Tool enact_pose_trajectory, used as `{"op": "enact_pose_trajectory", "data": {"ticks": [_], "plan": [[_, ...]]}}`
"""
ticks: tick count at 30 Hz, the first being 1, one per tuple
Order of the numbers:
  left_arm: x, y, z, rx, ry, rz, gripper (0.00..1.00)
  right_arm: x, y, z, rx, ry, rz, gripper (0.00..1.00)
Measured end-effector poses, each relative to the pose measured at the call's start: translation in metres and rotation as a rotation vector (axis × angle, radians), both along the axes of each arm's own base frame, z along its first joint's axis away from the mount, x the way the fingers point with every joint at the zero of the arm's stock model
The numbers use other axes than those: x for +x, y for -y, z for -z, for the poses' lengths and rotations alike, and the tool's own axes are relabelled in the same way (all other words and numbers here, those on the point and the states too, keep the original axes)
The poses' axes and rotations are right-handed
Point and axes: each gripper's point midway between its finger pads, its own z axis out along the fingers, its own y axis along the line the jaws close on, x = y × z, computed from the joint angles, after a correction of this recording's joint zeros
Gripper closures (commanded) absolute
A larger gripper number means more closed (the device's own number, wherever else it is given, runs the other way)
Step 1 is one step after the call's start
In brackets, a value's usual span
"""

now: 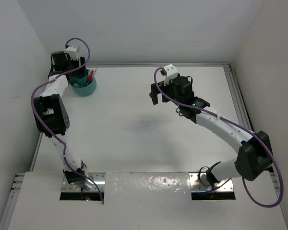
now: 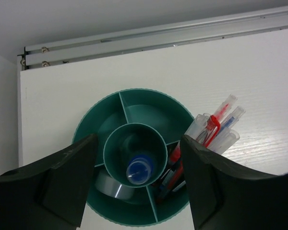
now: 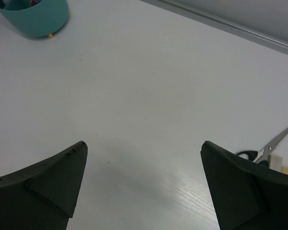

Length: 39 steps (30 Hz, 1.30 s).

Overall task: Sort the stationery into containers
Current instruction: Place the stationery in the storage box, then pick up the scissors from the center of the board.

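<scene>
My left hand (image 2: pixel 138 140) hangs with fingers apart over the round teal plastic desk organiser (image 2: pixel 149 106) at the white table's (image 2: pixel 240 72) far-left corner. A small blue-capped white bottle (image 2: pixel 139 171) stands in its centre cup. My right hand (image 3: pixel 144 143) is spread wide, holding nothing.

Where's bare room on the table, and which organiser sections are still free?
Bare table stretches from the organiser to the right hand. Inside, the two back sections are empty; pens, tape ring and bottle crowd the rest.
</scene>
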Motion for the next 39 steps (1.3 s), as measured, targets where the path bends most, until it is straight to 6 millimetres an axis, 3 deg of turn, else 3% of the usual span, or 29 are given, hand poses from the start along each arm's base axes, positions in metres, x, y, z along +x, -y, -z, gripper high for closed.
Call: {"op": "enact_pose_trajectory", "data": {"ticks": [5, 7, 9, 10, 14, 15, 16, 17, 18, 20, 21, 25, 29, 33, 36, 39], "plan": [[-0.001, -0.001, -0.024, -0.033, 0.023, -0.023, 0.26, -0.002, 0.02, 0.015, -0.037, -0.06, 0.098, 0.02], [-0.004, -0.003, -0.044, -0.035, 0.052, -0.034, 0.23, -0.004, 0.029, 0.026, -0.057, -0.113, 0.125, 0.12], [-0.011, -0.006, -0.066, -0.033, 0.081, -0.047, 0.23, -0.001, 0.041, 0.035, -0.075, -0.178, 0.159, 0.31], [-0.016, -0.007, -0.078, -0.032, 0.097, -0.052, 0.23, 0.001, 0.045, 0.039, -0.08, -0.216, 0.174, 0.53], [-0.049, -0.012, -0.136, -0.029, 0.174, -0.073, 0.28, 0.013, 0.065, 0.051, -0.071, -0.316, 0.233, 0.95], [-0.061, -0.015, -0.147, -0.03, 0.185, -0.08, 0.42, 0.013, 0.072, 0.054, -0.065, -0.339, 0.25, 0.95], [-0.075, -0.019, -0.157, -0.035, 0.193, -0.093, 0.48, 0.013, 0.076, 0.057, -0.058, -0.355, 0.266, 0.93], [-0.087, -0.024, -0.164, -0.036, 0.199, -0.107, 0.56, 0.014, 0.082, 0.058, -0.044, -0.366, 0.288, 0.85], [-0.099, -0.031, -0.17, -0.036, 0.203, -0.126, 0.59, 0.016, 0.087, 0.06, -0.03, -0.372, 0.312, 0.76], [-0.123, -0.045, -0.175, -0.04, 0.19, -0.17, 0.64, 0.02, 0.098, 0.063, 0.0, -0.38, 0.371, 0.68], [-0.134, -0.053, -0.176, -0.044, 0.179, -0.194, 0.68, 0.022, 0.104, 0.066, 0.01, -0.38, 0.398, 0.59], [-0.165, -0.07, -0.163, -0.057, 0.12, -0.261, 0.72, 0.042, 0.123, 0.07, 0.043, -0.348, 0.498, 0.41], [-0.2, -0.062, -0.136, -0.072, 0.042, -0.282, 0.72, 0.063, 0.138, 0.086, 0.043, -0.344, 0.58, 0.42], [-0.228, -0.045, -0.135, -0.056, 0.061, -0.252, 0.72, 0.072, 0.147, 0.106, 0.043, -0.364, 0.633, 0.46], [-0.232, -0.031, -0.147, -0.055, 0.161, -0.202, 0.73, 0.075, 0.15, 0.106, 0.051, -0.355, 0.658, 0.67], [-0.221, -0.017, -0.151, -0.083, 0.251, -0.137, 0.71, 0.08, 0.154, 0.102, 0.085, -0.339, 0.684, 0.7]]}}
